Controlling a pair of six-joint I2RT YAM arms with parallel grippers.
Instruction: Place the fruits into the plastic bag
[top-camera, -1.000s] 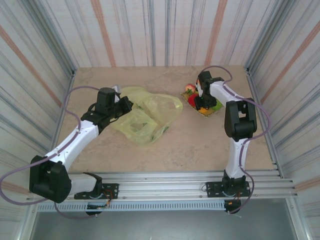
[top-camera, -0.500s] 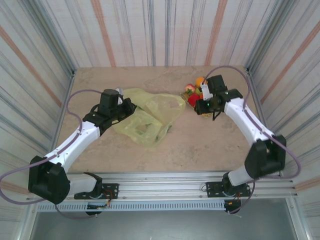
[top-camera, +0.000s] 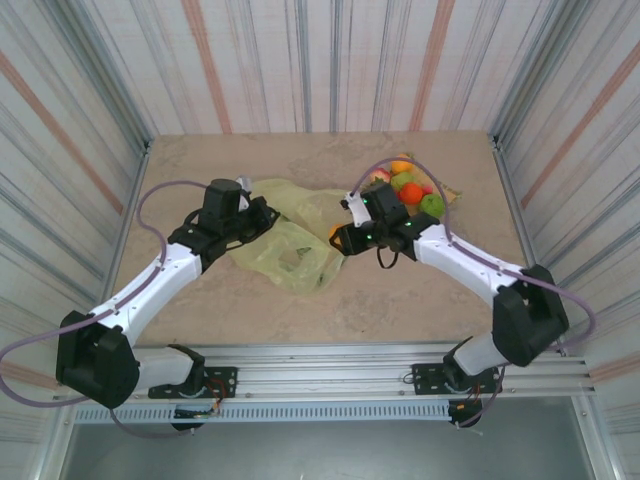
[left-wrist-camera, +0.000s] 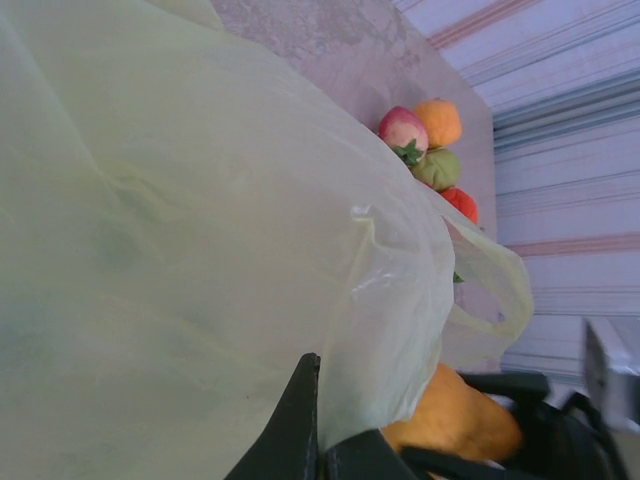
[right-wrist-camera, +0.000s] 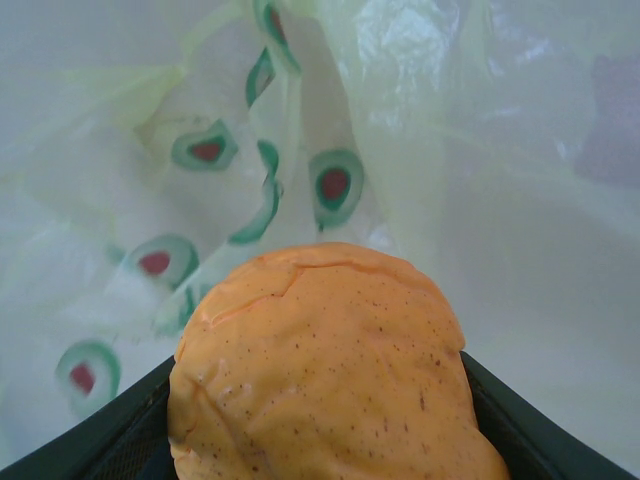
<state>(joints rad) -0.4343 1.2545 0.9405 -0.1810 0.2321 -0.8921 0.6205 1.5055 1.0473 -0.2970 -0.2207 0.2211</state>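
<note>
- Now your right tool (top-camera: 342, 238) sits at the right edge of the plastic bag (top-camera: 290, 250). A second ago it hung over the heap of fruits (top-camera: 410, 185), well to the right of the bag.
- It has come away with one orange fruit (right-wrist-camera: 320, 370). The fingers stand partly apart, closed around the fruit's sides, and the right wrist view shows the fruit facing the bag's crinkled, printed film.
- Your left tool (top-camera: 248, 215) has stayed at the left side of the bag. Its jaws are fully closed on a fold of the film, lifting that side off the worktop (top-camera: 400, 300).
- The other fruits lie in their pile beyond the bag's right side, apart from it. Orange, green, red and a pinkish one show past the film in the left wrist view.
- As I judge it, the carry is done and the drop comes next.
- You can't yet tell whether the fruit is past the bag's opening or only against its outer film.
- Check that before you let go. A release onto the outside would likely send the fruit rolling away from the bag.
</note>
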